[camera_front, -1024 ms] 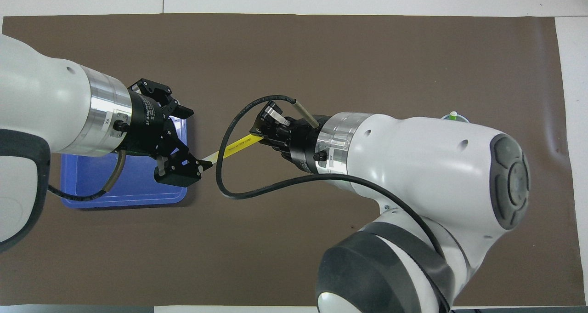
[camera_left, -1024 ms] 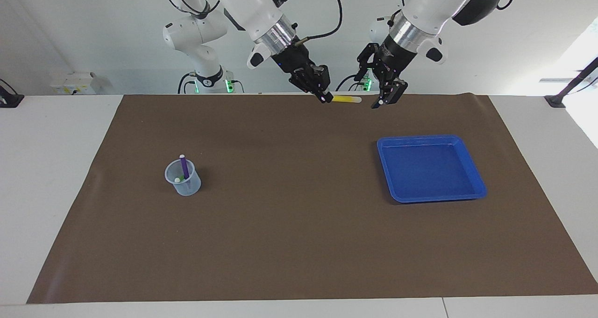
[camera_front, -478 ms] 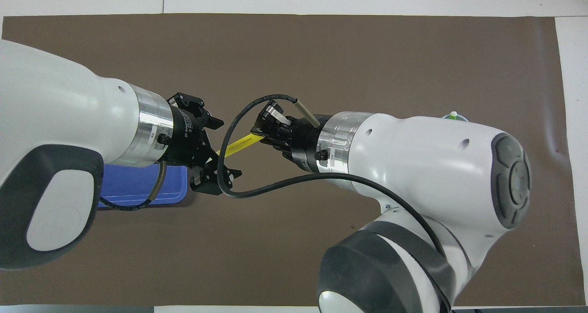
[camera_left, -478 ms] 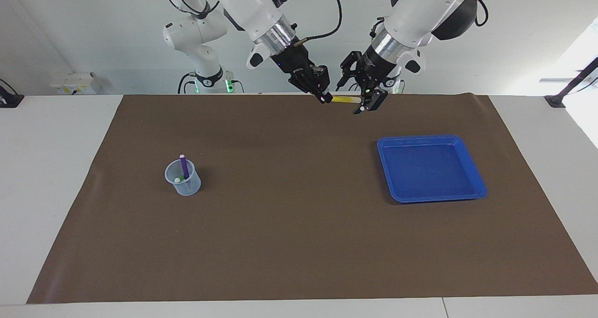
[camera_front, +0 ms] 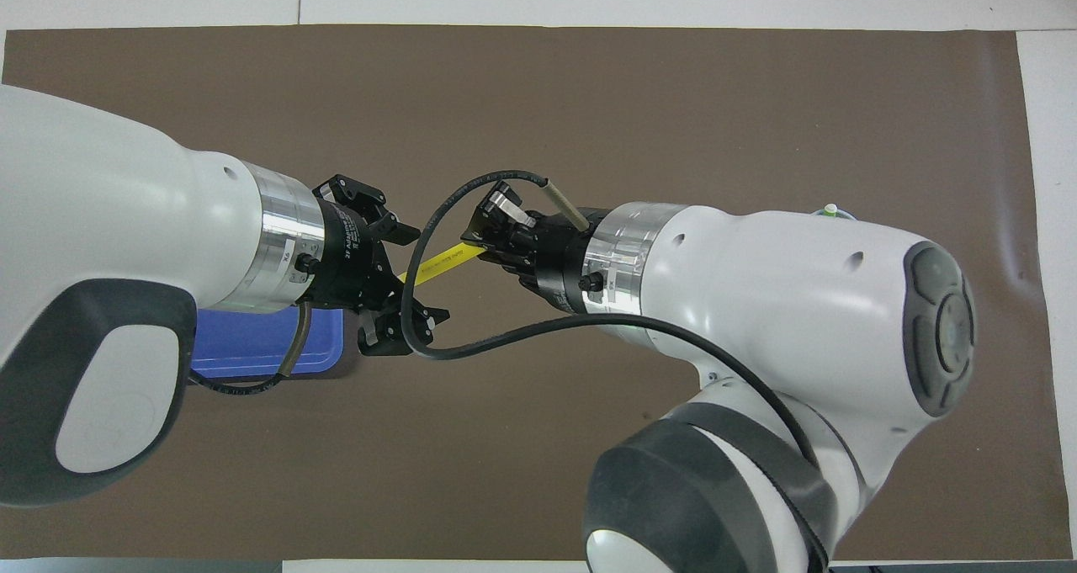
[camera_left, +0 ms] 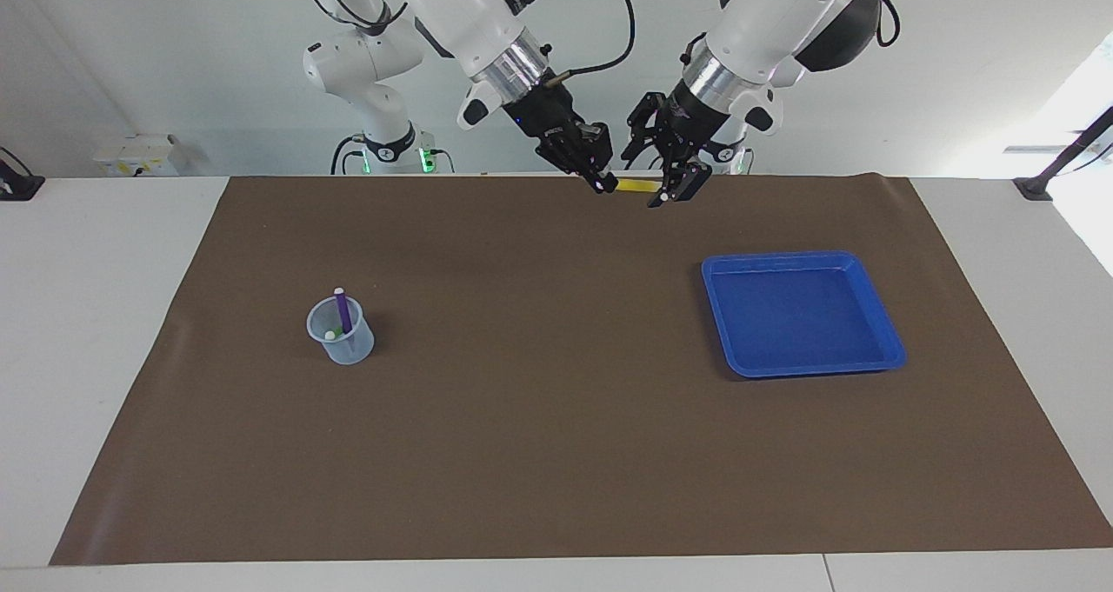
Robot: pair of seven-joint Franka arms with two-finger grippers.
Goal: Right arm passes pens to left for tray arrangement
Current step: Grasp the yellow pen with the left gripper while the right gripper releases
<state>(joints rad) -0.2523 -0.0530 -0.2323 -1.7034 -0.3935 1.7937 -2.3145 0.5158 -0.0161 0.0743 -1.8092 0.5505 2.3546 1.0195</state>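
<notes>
Moved in: left gripper (camera_left: 664,183), fingers apart around yellow pen (camera_left: 636,186), raised over table (camera_left: 556,453). Tray (camera_left: 887,327): toward left arm's end. Right gripper (camera_left: 598,180): fingers clamped on the pen's other end. Cup (camera_left: 341,332): purple pen (camera_left: 343,310) inside.

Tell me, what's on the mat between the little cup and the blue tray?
Nothing: in the facing view, only bare brown mat lies between cup and tray.

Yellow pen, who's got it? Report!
Right gripper shut on yellow pen, up in the air. Left gripper open around its free end, not clamped. Tray empty. Nothing in the way.
</notes>
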